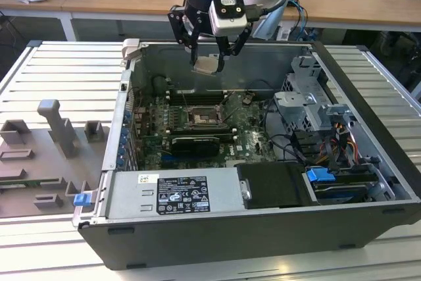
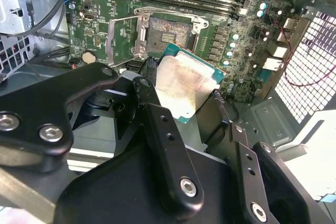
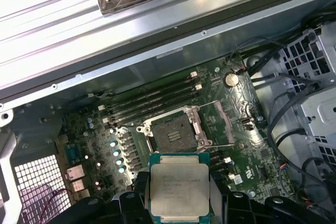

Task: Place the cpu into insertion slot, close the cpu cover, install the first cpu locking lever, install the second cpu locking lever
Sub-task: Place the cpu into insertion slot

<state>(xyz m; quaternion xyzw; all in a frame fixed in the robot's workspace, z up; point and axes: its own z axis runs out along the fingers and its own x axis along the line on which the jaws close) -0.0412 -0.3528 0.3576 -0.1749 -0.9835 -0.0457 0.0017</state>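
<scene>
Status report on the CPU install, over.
Gripper shut on cpu, held above the motherboard. The insertion slot empty, contacts exposed. Nothing seen between them.

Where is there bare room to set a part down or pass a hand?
Bare ribbed table lies beyond the grey fixture blocks on the exterior view's left, and beside the case on its right. Inside, drive cage and cables crowd that right side; the claw, shut on the cpu, hangs over the motherboard near the insertion slot.
</scene>
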